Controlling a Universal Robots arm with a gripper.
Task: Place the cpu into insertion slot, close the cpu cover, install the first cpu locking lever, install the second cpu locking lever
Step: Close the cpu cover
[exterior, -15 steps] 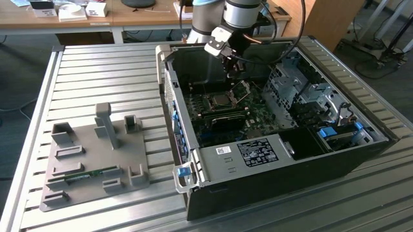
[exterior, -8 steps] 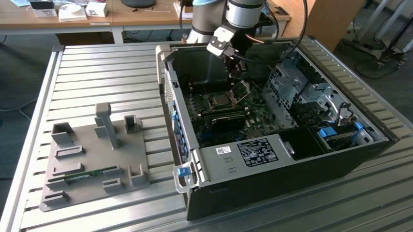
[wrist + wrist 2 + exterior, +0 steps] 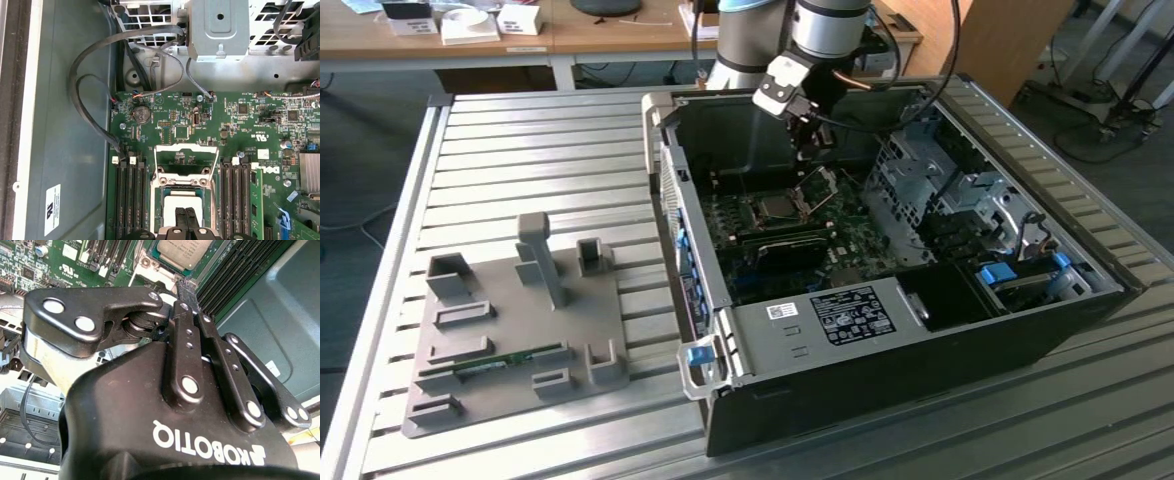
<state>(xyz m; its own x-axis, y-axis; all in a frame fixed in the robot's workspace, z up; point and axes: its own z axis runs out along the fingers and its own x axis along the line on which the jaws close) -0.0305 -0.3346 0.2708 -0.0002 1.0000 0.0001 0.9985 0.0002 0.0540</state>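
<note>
Upper middle of the exterior view: the gripper [image 3: 813, 148] hangs over the cpu [image 3: 781, 207], with the cpu cover [image 3: 819, 188] raised beside it. Second wrist view — jaws pressed together, empty. First wrist view: the cpu lies in the insertion slot [image 3: 158, 200] — a skewed push could slip off the cover and scrape it.

cpu [image 3: 172, 204] partly hidden, gripper [image 3: 186, 214] over it

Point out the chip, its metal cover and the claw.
chip [image 3: 186, 250], second wrist view, on its silvery top.
metal cover [image 3: 186, 148], first wrist view, on one bar of the frame.
claw [image 3: 186, 212], first wrist view, between its fingertips.
</note>
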